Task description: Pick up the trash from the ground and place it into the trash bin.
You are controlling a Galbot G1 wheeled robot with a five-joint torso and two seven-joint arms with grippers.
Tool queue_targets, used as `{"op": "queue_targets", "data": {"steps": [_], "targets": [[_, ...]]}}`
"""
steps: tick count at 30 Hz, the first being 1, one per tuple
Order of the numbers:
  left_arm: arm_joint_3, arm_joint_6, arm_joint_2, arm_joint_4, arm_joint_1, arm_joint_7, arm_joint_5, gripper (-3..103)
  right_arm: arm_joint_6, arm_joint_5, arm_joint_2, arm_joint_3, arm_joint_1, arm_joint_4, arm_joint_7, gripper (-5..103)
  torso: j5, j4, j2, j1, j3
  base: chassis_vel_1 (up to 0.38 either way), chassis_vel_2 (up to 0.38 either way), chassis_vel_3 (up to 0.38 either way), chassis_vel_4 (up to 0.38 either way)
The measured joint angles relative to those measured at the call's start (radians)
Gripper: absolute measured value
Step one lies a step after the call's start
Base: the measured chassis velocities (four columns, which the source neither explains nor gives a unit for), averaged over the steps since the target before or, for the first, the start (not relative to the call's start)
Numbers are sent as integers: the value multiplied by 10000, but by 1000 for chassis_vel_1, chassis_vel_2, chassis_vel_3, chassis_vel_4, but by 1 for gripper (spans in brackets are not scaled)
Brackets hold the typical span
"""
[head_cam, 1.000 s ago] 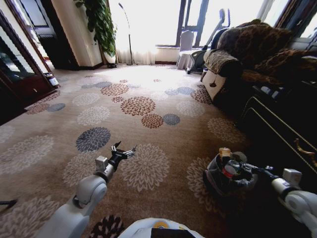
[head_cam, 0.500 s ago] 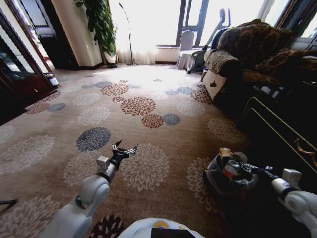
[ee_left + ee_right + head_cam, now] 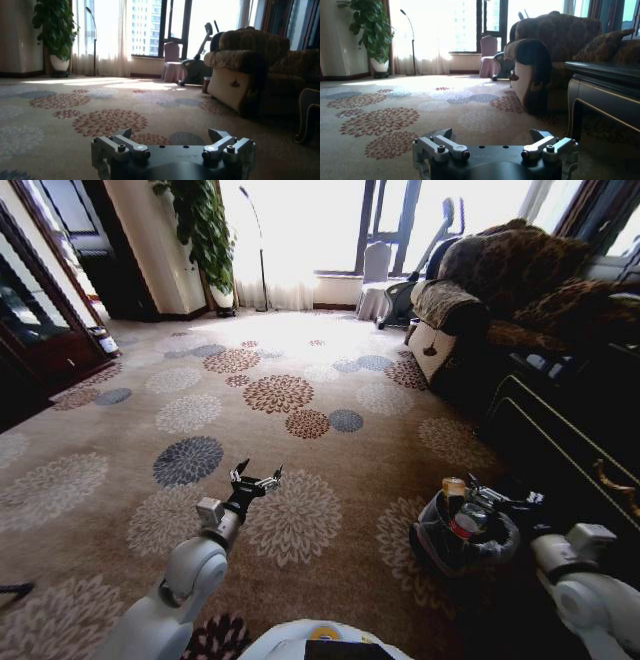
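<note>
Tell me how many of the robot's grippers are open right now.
2. The left gripper hangs open above the carpet in front of the robot; the right gripper hangs open above the trash bin, at the robot's right.

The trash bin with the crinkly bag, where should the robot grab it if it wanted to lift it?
Probably by the trash bin's rim, coming straight down from above. It stands upright on the carpet with its mouth open upward, and the liner-covered edge looks thin enough to pinch. The right end effector, open, hovers over its far rim beside the litter inside.
</note>
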Motion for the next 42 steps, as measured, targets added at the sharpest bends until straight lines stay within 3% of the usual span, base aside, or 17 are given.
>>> {"op": "queue_targets", "data": {"steps": [9, 20, 28, 42], "targets": [[-716, -487, -292, -212, 1119, 719, 1003, 100, 717, 10, 671, -409, 208, -587, 2, 100, 1, 2, 0, 0, 0, 0, 0, 0, 0], [-1105, -900, -893, -352, 1913, 1024, 1381, 100, 373, -118, 1596, -579, -465, 163, 2, 100, 2, 0, 0, 0, -1, 0, 0, 0, 0], [-1029, -1005, -1026, -361, 2010, 1046, 1531, 100, 97, -343, 1849, -683, -452, 475, 0, 100, 1, 1, 0, 1, 1, 0, 0, 0, 0], [-673, -937, -856, -339, 1825, 1002, 1526, 100, 299, -538, 1901, -604, -704, 337, 1, 100, 0, 1, 0, 1, 0, 88, -84, -87, 98]]}}
